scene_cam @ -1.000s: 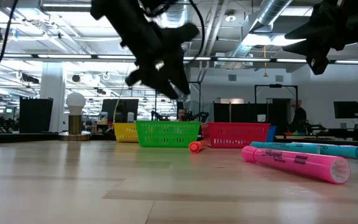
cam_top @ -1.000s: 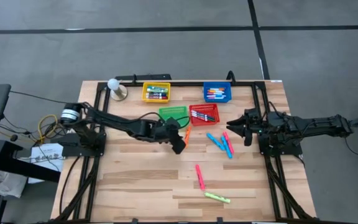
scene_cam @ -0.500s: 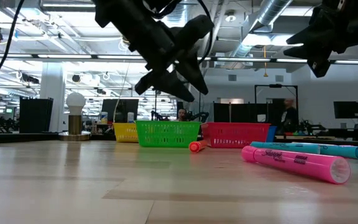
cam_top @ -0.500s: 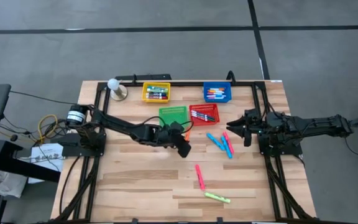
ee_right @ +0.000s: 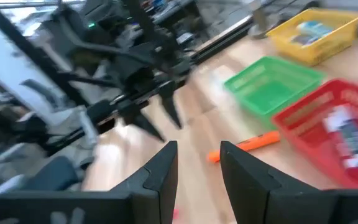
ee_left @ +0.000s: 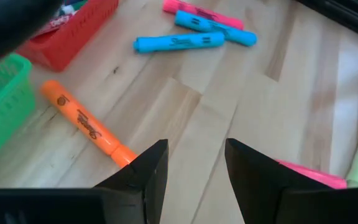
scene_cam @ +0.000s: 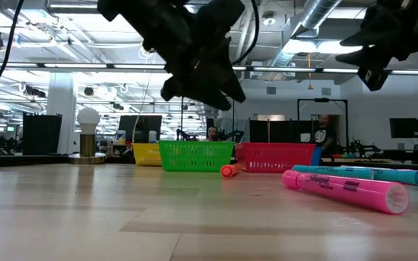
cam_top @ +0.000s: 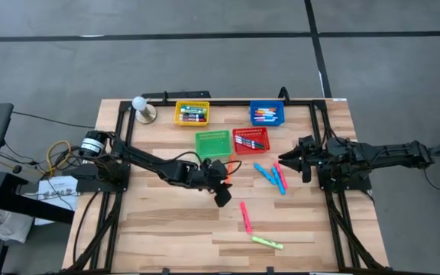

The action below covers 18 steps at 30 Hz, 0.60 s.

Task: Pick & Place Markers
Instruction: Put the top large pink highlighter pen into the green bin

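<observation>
Loose markers lie flat on the wooden table: an orange one [ee_left: 84,123] beside the green basket [cam_top: 213,142], two blue ones [cam_top: 264,174] and a pink one [cam_top: 280,176] near the red basket [cam_top: 250,140], another pink one [cam_top: 245,217] and a yellow-green one [cam_top: 266,243] toward the near edge. My left gripper [cam_top: 221,196] hovers open above bare wood between the orange marker and the near pink one, with nothing between its fingers [ee_left: 146,171]. My right gripper [cam_top: 292,160] stands open and raised at the table's right, beside the blue and pink markers.
A yellow basket [cam_top: 192,113] and a blue basket [cam_top: 266,114] with markers inside stand at the far edge. The red basket also holds markers. A white bulb-shaped object [cam_top: 140,106] stands at the far left. A black frame [cam_top: 228,100] runs along the table's far and side edges.
My left gripper has moved away from the green basket toward the table's near edge, sinking slightly and tipping down a little. It stays open and empty. The markers have not moved.
</observation>
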Motion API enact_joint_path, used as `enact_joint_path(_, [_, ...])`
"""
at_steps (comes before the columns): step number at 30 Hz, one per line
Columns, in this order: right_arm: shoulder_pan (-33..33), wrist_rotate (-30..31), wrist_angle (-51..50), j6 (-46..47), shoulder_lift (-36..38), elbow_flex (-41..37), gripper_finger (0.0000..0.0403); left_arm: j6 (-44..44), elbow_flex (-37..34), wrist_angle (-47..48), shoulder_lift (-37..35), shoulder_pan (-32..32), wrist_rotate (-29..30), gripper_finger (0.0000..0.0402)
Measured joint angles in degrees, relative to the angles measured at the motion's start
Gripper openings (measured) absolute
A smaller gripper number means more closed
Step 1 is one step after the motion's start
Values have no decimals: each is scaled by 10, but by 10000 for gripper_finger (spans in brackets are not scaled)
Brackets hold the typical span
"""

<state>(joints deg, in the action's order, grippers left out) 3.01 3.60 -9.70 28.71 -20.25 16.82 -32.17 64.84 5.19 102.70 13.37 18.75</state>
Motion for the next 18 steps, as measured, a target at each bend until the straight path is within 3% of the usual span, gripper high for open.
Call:
enact_joint_path(7, [19, -101, 36, 28, -11, 0, 111, 57, 0, -3, -35, -1, 7, 158])
enact_joint_path(12, [56, -95, 22, 28, -40, 10, 111, 99, 0, -1, -60, -7, 8, 158])
enact_joint_path(18, [84, -44, -113, 3, -129, 97, 111, 113, 0, -1, -84, -21, 14, 158])
